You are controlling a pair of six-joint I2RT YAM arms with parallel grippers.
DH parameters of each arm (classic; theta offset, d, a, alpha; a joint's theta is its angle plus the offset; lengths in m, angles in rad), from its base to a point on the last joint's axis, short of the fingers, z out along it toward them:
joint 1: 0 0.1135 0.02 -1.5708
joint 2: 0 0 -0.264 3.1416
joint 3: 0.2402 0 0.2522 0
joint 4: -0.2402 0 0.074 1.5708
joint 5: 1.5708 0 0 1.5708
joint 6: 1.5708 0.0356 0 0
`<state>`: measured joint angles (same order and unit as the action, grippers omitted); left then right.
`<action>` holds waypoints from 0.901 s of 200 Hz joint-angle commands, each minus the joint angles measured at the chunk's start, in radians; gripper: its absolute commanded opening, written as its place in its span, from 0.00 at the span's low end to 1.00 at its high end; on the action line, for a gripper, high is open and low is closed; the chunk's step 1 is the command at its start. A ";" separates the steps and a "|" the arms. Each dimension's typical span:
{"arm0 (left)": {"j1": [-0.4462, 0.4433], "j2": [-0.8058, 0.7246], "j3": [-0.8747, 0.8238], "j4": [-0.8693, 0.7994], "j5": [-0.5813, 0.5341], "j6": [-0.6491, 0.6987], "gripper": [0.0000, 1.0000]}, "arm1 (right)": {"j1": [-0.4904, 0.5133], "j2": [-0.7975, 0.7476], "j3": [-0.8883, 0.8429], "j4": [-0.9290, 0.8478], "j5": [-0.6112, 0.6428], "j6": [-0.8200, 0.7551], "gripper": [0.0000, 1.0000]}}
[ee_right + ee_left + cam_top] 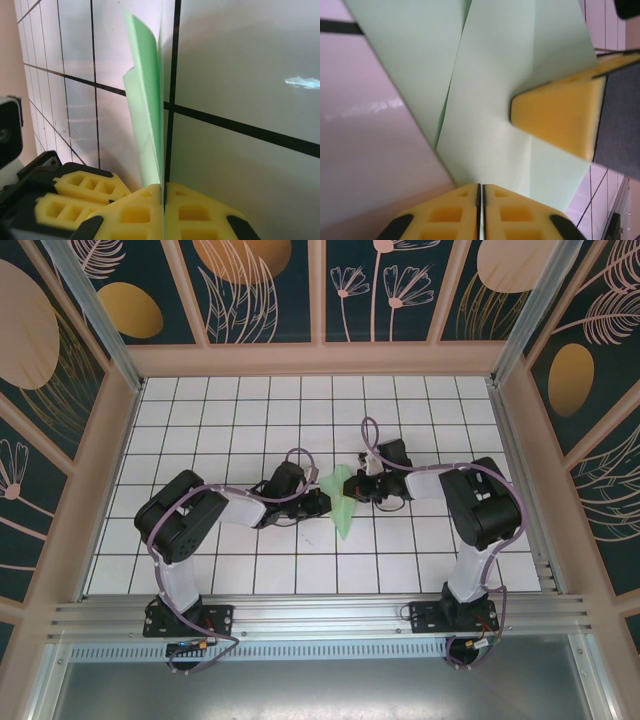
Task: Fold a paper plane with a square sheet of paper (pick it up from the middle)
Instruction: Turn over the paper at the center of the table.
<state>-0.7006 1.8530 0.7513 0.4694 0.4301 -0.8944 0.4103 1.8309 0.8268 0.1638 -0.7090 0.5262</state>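
Note:
The pale green sheet of paper is folded into a narrow pointed shape and is held up between the two arms at the middle of the table. My left gripper meets it from the left. In the left wrist view its yellow pads are slightly apart at the lower edge of the creased paper, and the left gripper is opening. My right gripper comes in from the right. In the right wrist view the right gripper is shut on the paper, which shows edge-on.
The white gridded table lies under both arms, walled by a pink frame with patterned panels. The two grippers are very close together: the right pad looms in the left wrist view, and the left pads sit beside the right ones.

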 commanded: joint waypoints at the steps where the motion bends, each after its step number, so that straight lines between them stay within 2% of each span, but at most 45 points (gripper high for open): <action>1: -0.005 -0.086 -0.055 0.088 -0.038 -0.069 0.25 | -0.017 -0.048 0.009 0.042 -0.023 0.001 0.03; 21: -0.006 -0.132 -0.107 0.168 -0.055 -0.128 0.38 | -0.026 -0.116 -0.013 0.084 -0.028 0.041 0.02; 40: -0.005 -0.181 -0.166 0.311 -0.037 -0.219 0.50 | -0.032 -0.194 -0.032 0.123 -0.026 0.068 0.02; 79: -0.004 -0.144 -0.182 0.663 0.091 -0.387 0.58 | -0.038 -0.290 -0.031 0.183 -0.074 0.099 0.03; 110: -0.006 -0.144 -0.159 0.710 0.129 -0.389 0.60 | -0.039 -0.327 -0.011 0.207 -0.110 0.108 0.03; 142: -0.004 -0.115 -0.152 0.773 0.169 -0.403 0.53 | -0.047 -0.341 -0.007 0.249 -0.158 0.134 0.03; 180: -0.005 -0.113 -0.177 0.801 0.152 -0.411 0.53 | -0.067 -0.373 -0.006 0.271 -0.183 0.161 0.03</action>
<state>-0.7013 1.7302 0.5797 1.1805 0.5686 -1.2915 0.3607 1.5181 0.8028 0.3679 -0.8421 0.6659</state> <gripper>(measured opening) 0.530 0.064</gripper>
